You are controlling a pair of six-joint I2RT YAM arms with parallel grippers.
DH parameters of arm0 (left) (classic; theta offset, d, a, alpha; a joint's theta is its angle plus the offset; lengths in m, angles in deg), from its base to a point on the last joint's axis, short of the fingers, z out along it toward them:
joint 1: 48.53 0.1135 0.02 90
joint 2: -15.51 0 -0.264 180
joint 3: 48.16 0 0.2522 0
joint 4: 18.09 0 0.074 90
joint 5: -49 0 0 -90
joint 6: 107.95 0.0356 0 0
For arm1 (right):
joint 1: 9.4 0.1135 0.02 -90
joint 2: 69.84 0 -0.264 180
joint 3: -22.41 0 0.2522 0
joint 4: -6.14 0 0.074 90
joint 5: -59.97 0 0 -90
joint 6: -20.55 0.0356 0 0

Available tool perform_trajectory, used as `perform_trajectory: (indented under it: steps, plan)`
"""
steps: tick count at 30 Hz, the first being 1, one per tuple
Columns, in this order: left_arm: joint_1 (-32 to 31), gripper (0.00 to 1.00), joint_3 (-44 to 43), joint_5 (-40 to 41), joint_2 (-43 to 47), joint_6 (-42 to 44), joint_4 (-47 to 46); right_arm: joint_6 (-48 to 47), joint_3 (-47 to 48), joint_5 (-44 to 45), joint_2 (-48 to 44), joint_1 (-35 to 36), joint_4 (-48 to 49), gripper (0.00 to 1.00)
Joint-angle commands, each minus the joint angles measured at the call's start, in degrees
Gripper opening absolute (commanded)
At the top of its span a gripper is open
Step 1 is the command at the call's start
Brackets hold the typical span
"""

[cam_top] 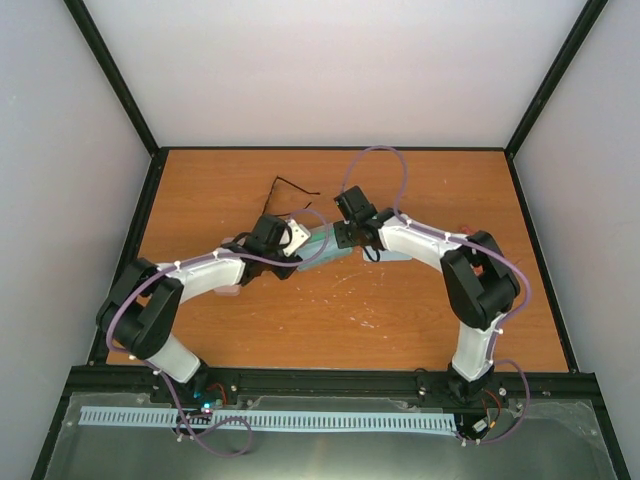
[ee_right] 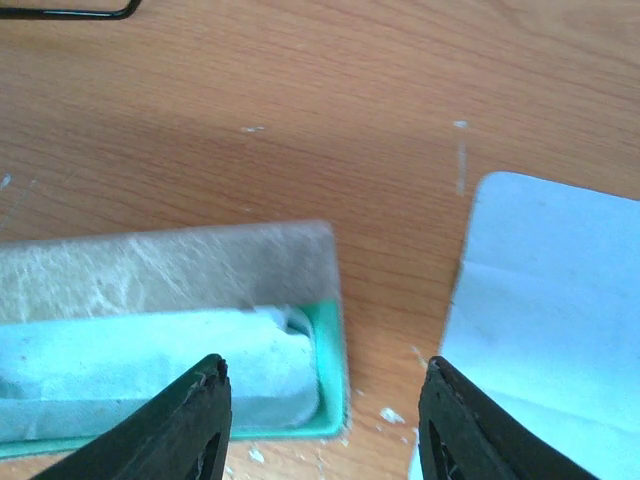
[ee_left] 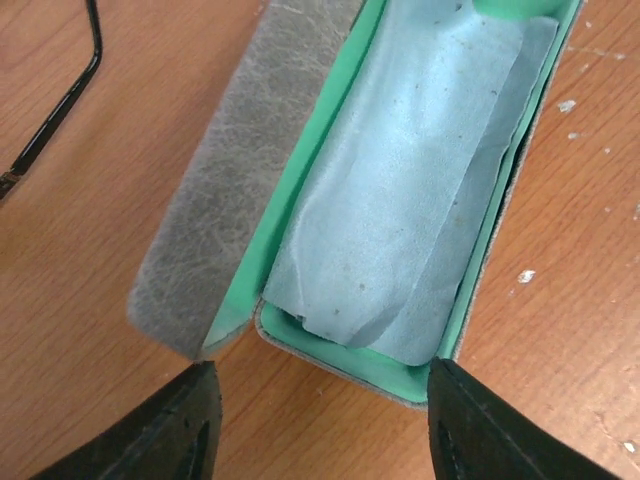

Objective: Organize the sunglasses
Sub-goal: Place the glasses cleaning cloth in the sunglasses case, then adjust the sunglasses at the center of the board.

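Observation:
The sunglasses (cam_top: 290, 188) show as a thin black outline on the table beyond both grippers; one slim arm shows in the left wrist view (ee_left: 62, 108) and its bent tip in the right wrist view. A grey case (ee_left: 230, 170) lies open, with green lining and a light-blue cloth (ee_left: 400, 190) inside. My left gripper (ee_left: 320, 405) is open just short of the case's near end, holding nothing. My right gripper (ee_right: 325, 400) is open over the case's other end (ee_right: 335, 370), gripping nothing. From above, the case (cam_top: 325, 245) lies between the left gripper (cam_top: 283, 243) and right gripper (cam_top: 347, 233).
A second light-blue cloth (ee_right: 550, 320) lies flat on the wood right of the case, also visible from above (cam_top: 398, 256). White crumbs (ee_right: 392, 415) dot the table. A pale pink object (cam_top: 228, 291) peeks out under the left arm. Black frame rails border the table.

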State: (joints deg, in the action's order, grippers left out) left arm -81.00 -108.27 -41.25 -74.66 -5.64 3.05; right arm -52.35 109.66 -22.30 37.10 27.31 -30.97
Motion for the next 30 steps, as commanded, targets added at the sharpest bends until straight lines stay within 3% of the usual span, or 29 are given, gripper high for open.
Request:
perform_trajectory:
  steps: [1, 4, 6, 7, 10, 12, 14, 18, 24, 30]
  plan:
    - [-0.49, 0.61, 0.80, 1.34, 4.91, -0.89, 1.40, 3.34, -3.41, 4.63, -7.18, 0.35, -0.71, 0.52]
    - [-0.48, 0.75, 1.63, 1.31, 9.68, -1.15, 4.83, 4.98, -6.22, 7.35, -13.70, -0.87, -2.94, 0.52]
    - [-0.47, 0.93, 1.86, 0.82, 12.72, -1.36, 6.73, 6.33, -7.72, 7.36, -18.27, -3.62, -5.73, 0.52]
    - [-0.49, 0.94, 1.83, 0.63, 14.04, -1.59, 7.70, 7.03, -8.37, 7.13, -20.56, -5.57, -6.91, 0.52]
    - [-0.32, 0.94, 1.02, 0.65, 16.07, -2.34, 10.90, 7.67, -9.21, 7.19, -25.88, -12.38, -11.77, 0.51]
    - [-0.03, 0.94, 0.46, 0.58, 16.39, -2.21, 12.53, 7.18, -7.93, 7.98, -27.29, -17.14, -16.44, 0.43]
    - [0.73, 0.94, 0.30, -0.09, 16.95, -1.32, 12.68, 6.99, -6.25, 8.76, -26.68, -21.52, -21.53, 0.31]
    - [2.94, 0.94, -0.18, -0.89, 16.44, 0.91, 11.62, 8.62, -4.79, 7.89, -22.30, -27.43, -28.69, 0.28]
    - [6.46, 0.93, -2.36, -2.08, 12.60, 2.62, 10.64, 12.75, -6.50, 4.17, -19.83, -34.53, -29.42, 0.22]
    - [8.95, 0.92, -2.80, -2.79, 10.72, 4.06, 9.77, 12.68, -8.90, 2.41, -18.45, -42.62, -29.58, 0.08]
